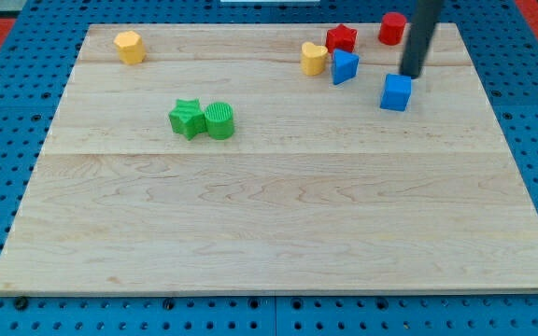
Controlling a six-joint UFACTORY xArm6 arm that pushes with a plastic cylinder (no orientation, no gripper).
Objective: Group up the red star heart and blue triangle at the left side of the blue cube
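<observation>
A red star (342, 38) sits near the view's top right of centre. A yellow heart (313, 58) lies just left and below it, and a blue triangle (345, 66) sits right below the star, next to the heart. The blue cube (396, 91) stands to the right of these, a little lower. My tip (411, 76) is just above and right of the blue cube, close to its top edge, and the dark rod rises out of the view's top.
A red cylinder (392, 28) stands at the view's top right, left of the rod. A yellow hexagonal block (130, 46) is at the top left. A green star (188, 119) and a green cylinder (219, 121) touch at the left of centre. The wooden board (278, 233) lies on a blue pegboard.
</observation>
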